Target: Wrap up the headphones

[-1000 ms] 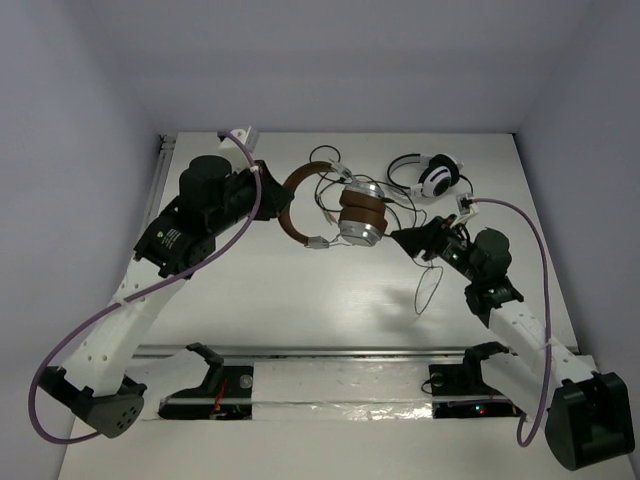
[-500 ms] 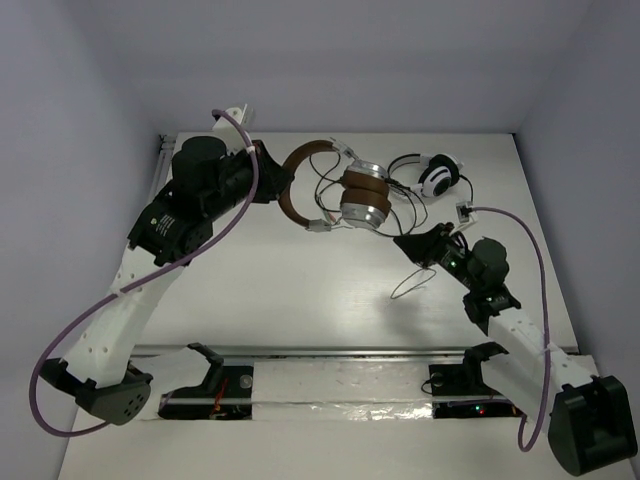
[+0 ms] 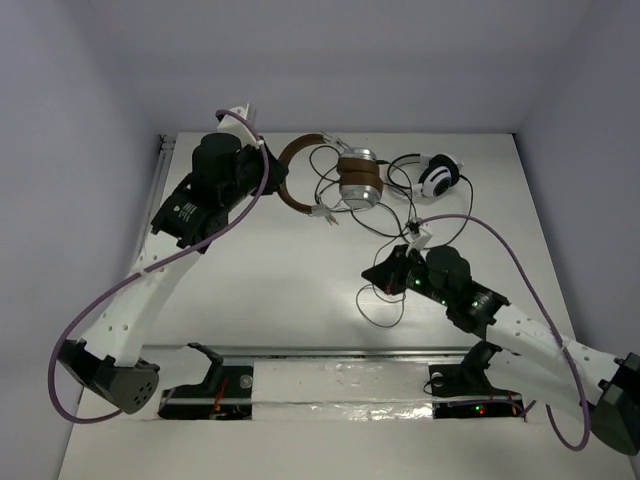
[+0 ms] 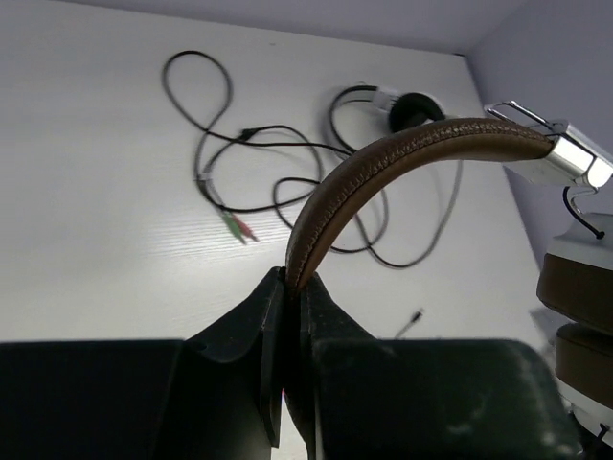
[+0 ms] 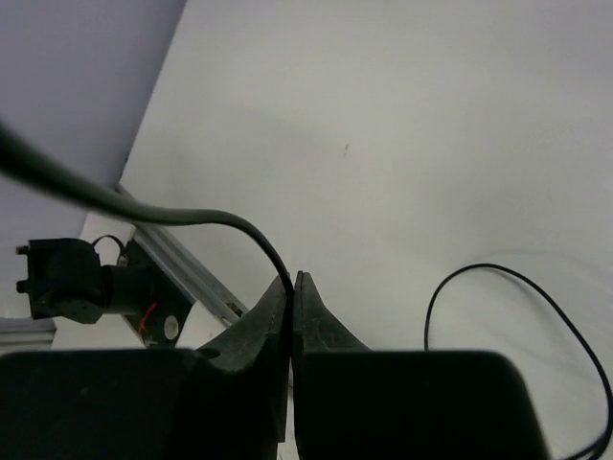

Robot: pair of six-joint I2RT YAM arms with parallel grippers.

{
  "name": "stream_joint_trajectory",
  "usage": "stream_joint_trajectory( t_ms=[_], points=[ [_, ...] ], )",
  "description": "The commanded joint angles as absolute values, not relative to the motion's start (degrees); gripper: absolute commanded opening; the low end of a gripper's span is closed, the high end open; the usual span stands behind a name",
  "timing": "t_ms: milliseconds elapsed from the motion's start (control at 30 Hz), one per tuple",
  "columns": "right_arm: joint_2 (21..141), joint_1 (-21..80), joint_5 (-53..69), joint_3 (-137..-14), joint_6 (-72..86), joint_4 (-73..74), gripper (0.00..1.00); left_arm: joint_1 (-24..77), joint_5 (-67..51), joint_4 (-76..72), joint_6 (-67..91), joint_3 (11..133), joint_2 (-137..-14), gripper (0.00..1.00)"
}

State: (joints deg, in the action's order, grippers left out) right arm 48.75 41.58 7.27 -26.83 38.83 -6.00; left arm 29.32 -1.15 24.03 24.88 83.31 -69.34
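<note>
Headphones [image 3: 358, 182]: far middle of the table [image 3: 260, 290], brown headband [image 4: 383, 168] pinched tight in the left gripper [image 4: 292, 280].
Cable [image 5: 182, 215]: thin, black, clamped between the right gripper [image 5: 292, 278] fingers.
Left arm: reached far back.
Right arm: low, near table centre.
Unclear: whether the ear cups touch the table (they may hang).

Dark fingers [image 4: 244, 331] pinching brown headband [image 4: 383, 165] (silver-tipped), black cables [image 4: 278, 144] beyond, seemingly tangled.

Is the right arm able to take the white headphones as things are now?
Probably not yet. The right claw is shut on the black cable, so it has no free grip. The way to the white headphones looks open otherwise.
</note>
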Motion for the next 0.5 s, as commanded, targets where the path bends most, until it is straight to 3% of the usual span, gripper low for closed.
stream_joint_trajectory(
  t_ms=[0,100,367,467],
  points=[
    [45.9,46.6,-9.4,-34.1,38.8,10.8,0.0,24.3,5.6,17.6,25.6,80.6,-68.6,0.0],
    [46.1,48.7,-9.7,-35.6,40.6,12.9,0.0,19.1,0.4,13.8,27.6,75.7,-67.0,0.0],
    [72.2,58.6,-13.9,-46.3,39.4,7.9,0.0,17.7,-17.5,3.2,39.4,63.0,-66.4,0.0],
    [76.2,59.8,-15.0,-48.6,38.9,7.0,0.0,17.7,-21.9,-2.8,44.6,57.1,-65.3,0.0]
  ],
)
